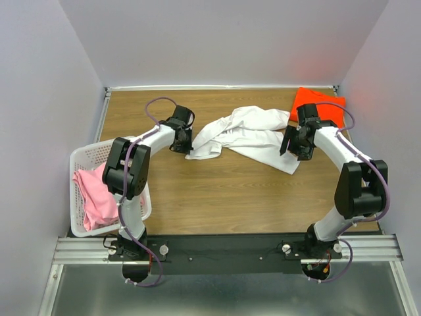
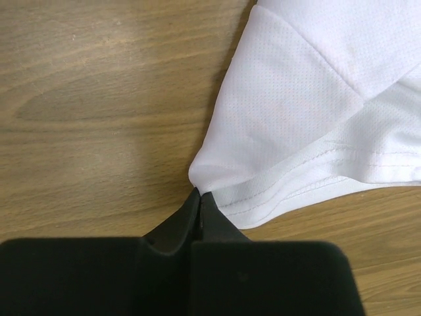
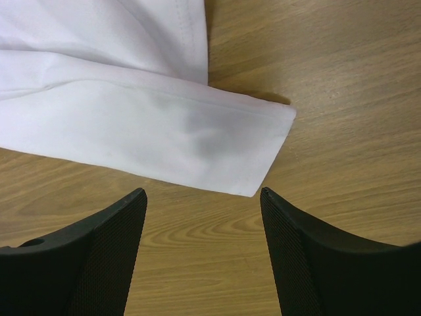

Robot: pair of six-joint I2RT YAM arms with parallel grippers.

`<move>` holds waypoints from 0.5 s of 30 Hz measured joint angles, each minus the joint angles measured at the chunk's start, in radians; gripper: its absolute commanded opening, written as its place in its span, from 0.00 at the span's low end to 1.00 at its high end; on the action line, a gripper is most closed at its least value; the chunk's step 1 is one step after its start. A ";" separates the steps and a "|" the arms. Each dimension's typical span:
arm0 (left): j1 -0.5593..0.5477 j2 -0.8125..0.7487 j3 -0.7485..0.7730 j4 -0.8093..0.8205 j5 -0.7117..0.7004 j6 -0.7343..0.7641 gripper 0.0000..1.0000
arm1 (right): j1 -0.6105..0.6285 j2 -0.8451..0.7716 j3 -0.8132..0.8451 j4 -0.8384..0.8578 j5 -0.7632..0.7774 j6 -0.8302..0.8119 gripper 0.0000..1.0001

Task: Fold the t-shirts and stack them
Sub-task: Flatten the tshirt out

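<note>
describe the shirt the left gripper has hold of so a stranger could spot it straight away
On the wooden table, the white shirt lies crumpled mid-table between the left gripper and the right gripper. It is the only white one: the orange shirt sits at the far right corner, the pink shirt in the basket at left.

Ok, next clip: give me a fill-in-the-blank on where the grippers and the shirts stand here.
1. The left gripper is ____ on a corner of the white t-shirt.
2. The right gripper hangs by the white t-shirt's other end with its jaws ____.
3. The orange-red t-shirt lies at the far ____ corner of the table.
4. The pink t-shirt lies in the basket at the table's ____ edge.

Missing words: shut; open; right; left.
</note>
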 measured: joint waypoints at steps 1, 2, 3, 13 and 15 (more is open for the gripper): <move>0.000 0.000 0.006 -0.001 0.000 0.000 0.00 | 0.000 0.004 -0.006 0.003 0.008 0.000 0.77; 0.001 0.000 0.013 -0.002 0.000 -0.001 0.00 | -0.002 0.006 -0.010 0.006 0.013 0.000 0.76; 0.002 0.000 0.026 -0.003 0.000 -0.002 0.00 | -0.005 0.010 -0.017 0.011 0.017 0.000 0.75; 0.010 0.000 0.077 0.002 0.019 -0.007 0.00 | -0.144 0.016 -0.107 0.095 0.008 0.000 0.64; 0.010 0.000 0.077 0.002 0.022 -0.008 0.00 | -0.151 0.023 -0.110 0.116 0.006 -0.001 0.63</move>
